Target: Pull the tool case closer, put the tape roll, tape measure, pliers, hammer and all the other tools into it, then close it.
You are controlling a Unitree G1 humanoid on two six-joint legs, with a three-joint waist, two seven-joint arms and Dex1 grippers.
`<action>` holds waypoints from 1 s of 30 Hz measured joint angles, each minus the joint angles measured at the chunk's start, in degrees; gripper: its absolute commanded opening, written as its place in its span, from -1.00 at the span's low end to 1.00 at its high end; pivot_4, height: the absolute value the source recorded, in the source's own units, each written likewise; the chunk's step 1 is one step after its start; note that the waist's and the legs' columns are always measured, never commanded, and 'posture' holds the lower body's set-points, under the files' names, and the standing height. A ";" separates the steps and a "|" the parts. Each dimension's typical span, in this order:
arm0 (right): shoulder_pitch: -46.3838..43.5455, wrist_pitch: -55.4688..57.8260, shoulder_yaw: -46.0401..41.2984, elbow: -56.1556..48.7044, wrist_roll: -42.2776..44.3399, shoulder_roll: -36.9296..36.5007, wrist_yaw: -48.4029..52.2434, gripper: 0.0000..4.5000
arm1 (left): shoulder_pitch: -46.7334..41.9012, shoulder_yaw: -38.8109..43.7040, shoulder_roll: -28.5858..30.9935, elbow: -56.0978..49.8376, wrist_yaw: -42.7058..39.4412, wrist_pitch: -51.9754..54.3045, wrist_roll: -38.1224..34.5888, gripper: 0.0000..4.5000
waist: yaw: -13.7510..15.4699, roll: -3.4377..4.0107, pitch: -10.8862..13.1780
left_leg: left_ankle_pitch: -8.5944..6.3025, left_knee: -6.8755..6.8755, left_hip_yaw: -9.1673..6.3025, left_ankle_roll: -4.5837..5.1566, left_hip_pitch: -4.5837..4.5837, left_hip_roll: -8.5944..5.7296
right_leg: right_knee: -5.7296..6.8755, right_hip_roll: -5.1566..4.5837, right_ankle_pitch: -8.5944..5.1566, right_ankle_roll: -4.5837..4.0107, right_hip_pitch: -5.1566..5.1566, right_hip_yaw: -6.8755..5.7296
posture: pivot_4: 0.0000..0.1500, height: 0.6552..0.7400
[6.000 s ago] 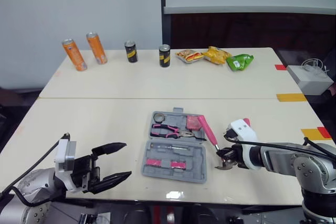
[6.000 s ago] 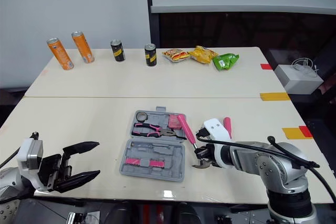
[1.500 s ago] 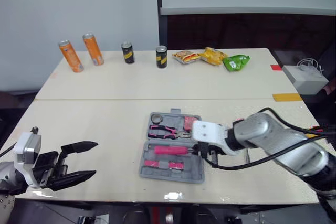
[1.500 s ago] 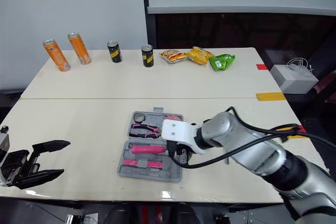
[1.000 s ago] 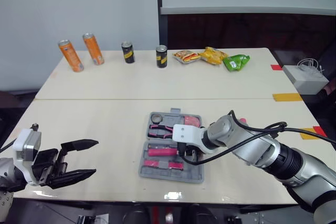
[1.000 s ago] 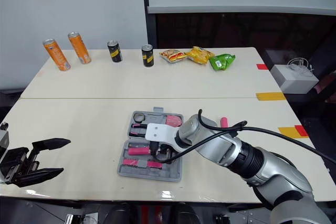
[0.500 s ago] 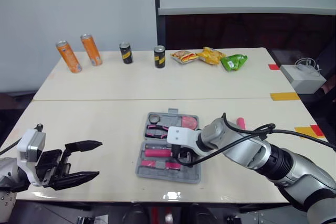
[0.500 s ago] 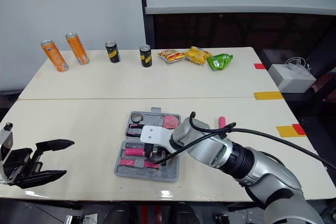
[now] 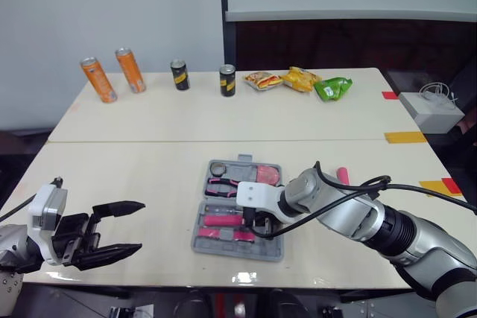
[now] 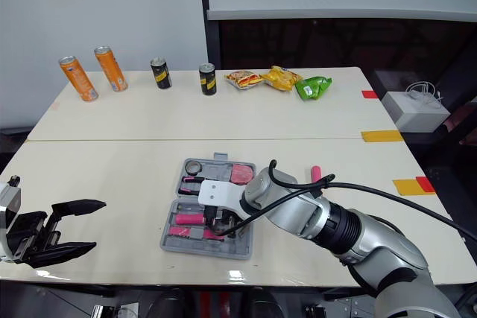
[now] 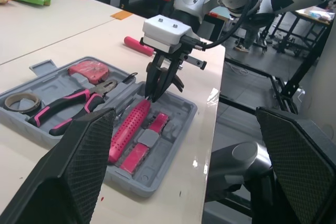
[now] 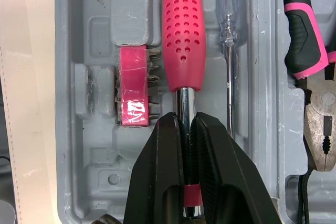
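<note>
right gripper [image 12: 185, 124] pinches the pink-handled tool [image 12: 182, 35], laying it in the tool case [image 9: 223, 248]. another pink tool [image 9: 342, 176] waits at the case's 3 o'clock, and the case is not yet closed.

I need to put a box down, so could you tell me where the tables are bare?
Bare: the near table between the left tool and the case, and the far table's front half, before the cans and snack bags. Crowded: the case, where the right tool is shut on the hammer's shaft.
</note>
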 measured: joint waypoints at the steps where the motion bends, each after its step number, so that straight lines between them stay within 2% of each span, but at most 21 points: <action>1: 0.04 -0.01 0.02 0.07 -0.01 0.18 -0.07 -0.98 | 0.00 0.00 0.00 0.00 0.00 0.06 0.01 1.00 | -0.01 0.00 0.00 | 0.00 0.00 0.00 0.00 0.00 0.00 | 0.00 0.00 0.00 -0.01 0.00 0.00 | 1.00 1.00; 17: 0.87 -1.77 1.24 4.94 -0.80 4.11 -1.56 -0.98 | 0.42 0.06 -0.01 0.00 0.05 0.27 0.06 1.00 | -0.04 -0.03 -0.02 | 0.00 0.00 0.00 -0.01 0.01 0.00 | 0.01 0.00 -0.02 -0.06 0.00 -0.01 | 1.00 1.00; 19: 1.27 -2.09 1.23 5.25 -0.78 4.24 -1.55 -0.57 | 0.45 0.06 -0.10 0.00 0.06 0.27 0.06 1.00 | -0.05 -0.03 -0.02 | 0.00 0.00 0.00 -0.01 0.01 0.00 | 0.01 0.00 -0.02 -0.05 0.00 -0.01 | 1.00 1.00; 23: 2.65 -2.87 0.31 5.55 -0.50 5.60 -1.47 -0.02 | 0.49 0.07 -0.39 -0.01 0.09 0.26 0.07 1.00 | -0.03 -0.03 -0.02 | 0.00 0.00 -0.01 -0.01 0.01 0.01 | 0.02 0.00 -0.02 -0.06 0.00 -0.01 | 1.00 1.00; 28: 6.95 -7.55 -6.26 5.43 1.64 6.08 -1.06 -0.02 | 0.57 0.23 -1.04 -0.07 0.20 0.25 0.07 1.00 | 0.13 -0.10 -0.06 | 0.00 0.02 0.00 -0.01 -0.04 0.00 | -0.01 -0.01 -0.03 -0.08 0.00 -0.01 | 1.00 1.00; 30: 9.97 -13.27 -10.09 5.00 2.26 5.86 -0.60 -0.02 | 0.60 0.24 -1.26 -0.16 0.29 0.26 0.06 1.00 | 0.19 -0.18 -0.11 | 0.00 0.02 -0.01 -0.01 -0.04 0.00 | -0.01 -0.01 -0.02 -0.06 0.00 -0.02 | 1.00 1.00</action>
